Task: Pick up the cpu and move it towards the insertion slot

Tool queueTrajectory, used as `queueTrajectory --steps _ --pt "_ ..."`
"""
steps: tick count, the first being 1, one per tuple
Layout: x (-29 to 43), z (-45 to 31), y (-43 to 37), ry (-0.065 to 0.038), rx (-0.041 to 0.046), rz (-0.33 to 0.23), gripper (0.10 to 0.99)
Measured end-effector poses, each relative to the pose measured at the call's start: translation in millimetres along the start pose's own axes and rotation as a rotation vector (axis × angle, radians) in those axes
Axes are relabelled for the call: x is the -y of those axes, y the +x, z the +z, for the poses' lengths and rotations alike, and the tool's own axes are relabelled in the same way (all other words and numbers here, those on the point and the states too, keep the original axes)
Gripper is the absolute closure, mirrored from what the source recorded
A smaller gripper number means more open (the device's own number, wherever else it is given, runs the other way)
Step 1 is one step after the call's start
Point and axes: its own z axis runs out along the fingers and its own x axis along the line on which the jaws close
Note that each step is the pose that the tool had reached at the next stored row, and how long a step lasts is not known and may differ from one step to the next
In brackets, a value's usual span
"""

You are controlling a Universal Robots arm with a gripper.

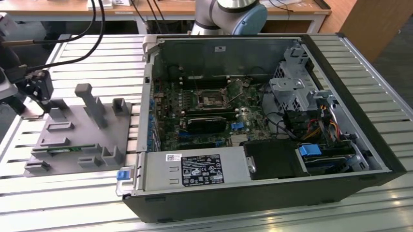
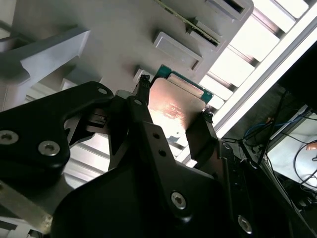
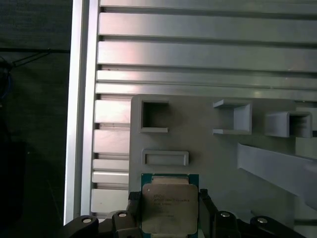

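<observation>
Holding is edge-only: the cpu is clamped between the jaws at the grey fixture. With the insertion slot well apart inside the case, a slip or tilt could be caused by that thin grip.

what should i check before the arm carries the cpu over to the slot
1. cpu gripped: ok, the gripper holds it, a finger on each side.
2. cpu square in the grip: ok in the first wrist view.
3. cpu lifted off the fixture: cannot tell.
4. slot uncovered: ok, its dark centre shows.
5. gripper at the slot: not ok, it is at the fixture, outside the case.
</observation>
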Motion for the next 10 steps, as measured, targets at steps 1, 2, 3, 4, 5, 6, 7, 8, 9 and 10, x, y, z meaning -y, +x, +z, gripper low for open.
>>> queueTrajectory --steps 1,2,3,4,5,6,7,8,9,10 --pt "0.0 -0.7 0.0 0.000 0.0000 0.000 0.545" --pt "0.0 -1.5 0.0 0.000 0.0000 0.000 0.545" --pt "0.0 -2.2 0.0 0.000 0.0001 0.000 0.545" --pt "-0.1 -3.0 0.0 0.000 0.0000 0.000 0.545" --pt "-0.1 -3.8 0.0 0.000 0.0000 0.000 0.545" --pt "-0.1 -4.7 0.0 0.000 -0.0001 0.000 0.545" --pt "-0.2 -5.6 0.0 0.000 0.0000 0.000 0.545" --pt "-0.2 -6.5 0.0 0.000 0.0000 0.000 0.545" --pt "-0.3 -7.4 0.0 0.000 0.0000 0.000 0.545" --pt "-0.4 -8.6 0.0 0.000 -0.0001 0.000 0.545"
